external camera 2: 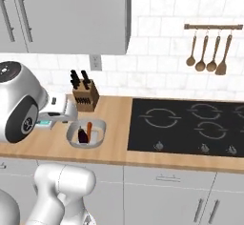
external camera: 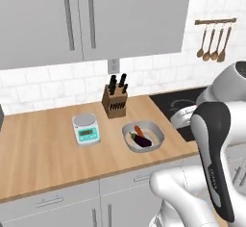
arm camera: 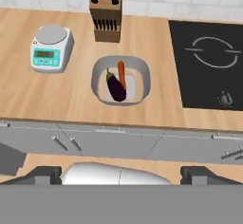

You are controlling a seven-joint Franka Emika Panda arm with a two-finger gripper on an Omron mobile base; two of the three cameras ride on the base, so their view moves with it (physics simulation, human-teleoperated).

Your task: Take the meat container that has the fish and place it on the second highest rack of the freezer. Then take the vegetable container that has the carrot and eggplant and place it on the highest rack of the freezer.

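On the wooden table (external camera: 43, 158) of a simulated kitchen, the vegetable container (arm camera: 120, 80) sits between a knife block (arm camera: 105, 18) behind it and the table's front edge, with a small kitchen scale (arm camera: 51, 48) to one side and a black cooktop (arm camera: 211, 66) to the other. Inside the grey tub lie the carrot (arm camera: 122, 74) and the eggplant (arm camera: 115, 87), side by side and touching, the dark eggplant the thicker of the two. The robot's gripper (arm camera: 121, 174) hangs well back from the tub, out over the cabinet fronts below the table edge, its jaws spread wide with nothing between them; the two dark finger tips (arm camera: 45, 174) stand at the bottom corners of the hand view. The white arm (external camera: 211, 139) is folded close to the base in both base views.

No fish and no meat container appear on this stretch of table, so whether the first half of the job is finished cannot be told from here. The second half looks to be just starting: the vegetable container is untouched, and the robot has yet to reach in, close on its rim, lift it and carry it to the highest rack of the freezer.
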